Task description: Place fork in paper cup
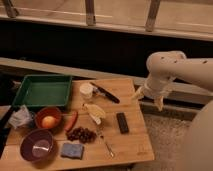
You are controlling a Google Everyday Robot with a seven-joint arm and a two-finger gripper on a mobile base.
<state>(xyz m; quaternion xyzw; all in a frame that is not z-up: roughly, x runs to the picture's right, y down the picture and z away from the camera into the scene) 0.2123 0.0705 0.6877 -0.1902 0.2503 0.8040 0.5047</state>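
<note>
The fork [105, 142] is a thin silver utensil lying on the wooden table [135, 145] near its front edge, just in front of the banana. The paper cup [86, 90] is small, white and upright at the table's back middle, next to a black-handled knife [106, 93]. My gripper [148, 99] hangs from the white arm [175, 70] over the table's back right corner, well away from both fork and cup. It is open and holds nothing.
A green tray [43, 90] stands at back left. A red-orange bowl [48, 119] holds a round fruit, with a purple bowl [36, 145] in front. A banana [95, 112], a red chili [73, 121], grapes [81, 134], a blue sponge [72, 150] and a black block [122, 122] lie around the fork.
</note>
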